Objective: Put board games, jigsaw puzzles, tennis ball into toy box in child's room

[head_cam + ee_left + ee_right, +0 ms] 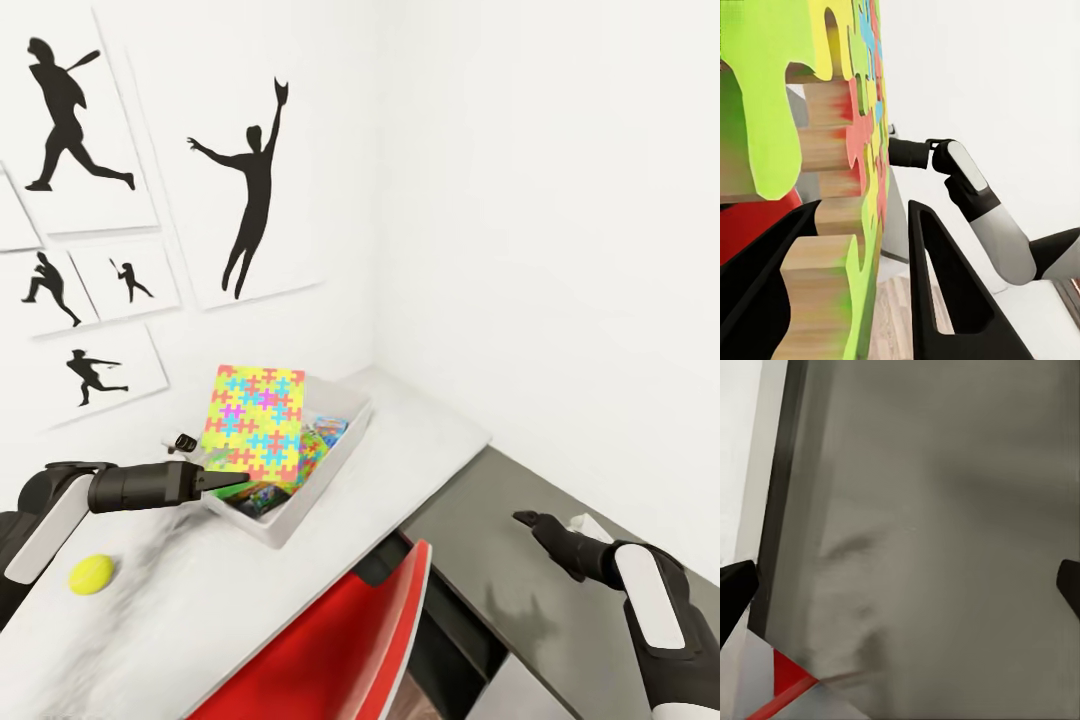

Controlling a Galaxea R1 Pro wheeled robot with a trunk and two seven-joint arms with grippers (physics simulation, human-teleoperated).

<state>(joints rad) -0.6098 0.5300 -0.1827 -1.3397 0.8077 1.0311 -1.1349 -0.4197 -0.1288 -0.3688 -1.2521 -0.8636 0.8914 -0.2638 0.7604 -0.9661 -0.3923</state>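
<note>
A bright multicoloured jigsaw puzzle (254,419) is held up, tilted, over the white toy box (331,465) on the white table (180,620). My left gripper (226,484) is at the puzzle's lower corner. In the left wrist view its fingers straddle the puzzle (832,187): one finger touches the wooden edge and my left gripper (865,204) is closed on the puzzle, holding it. More colourful toys (322,432) lie in the box. A yellow-green tennis ball (91,573) rests on the table near my left arm. My right gripper (528,520) hangs open off the table.
A red chair (340,640) is tucked at the table's front edge. A raised grey surface (945,510) lies below my right gripper (902,585). White walls meet in a corner behind the box, with black silhouette posters (250,190) on the left wall.
</note>
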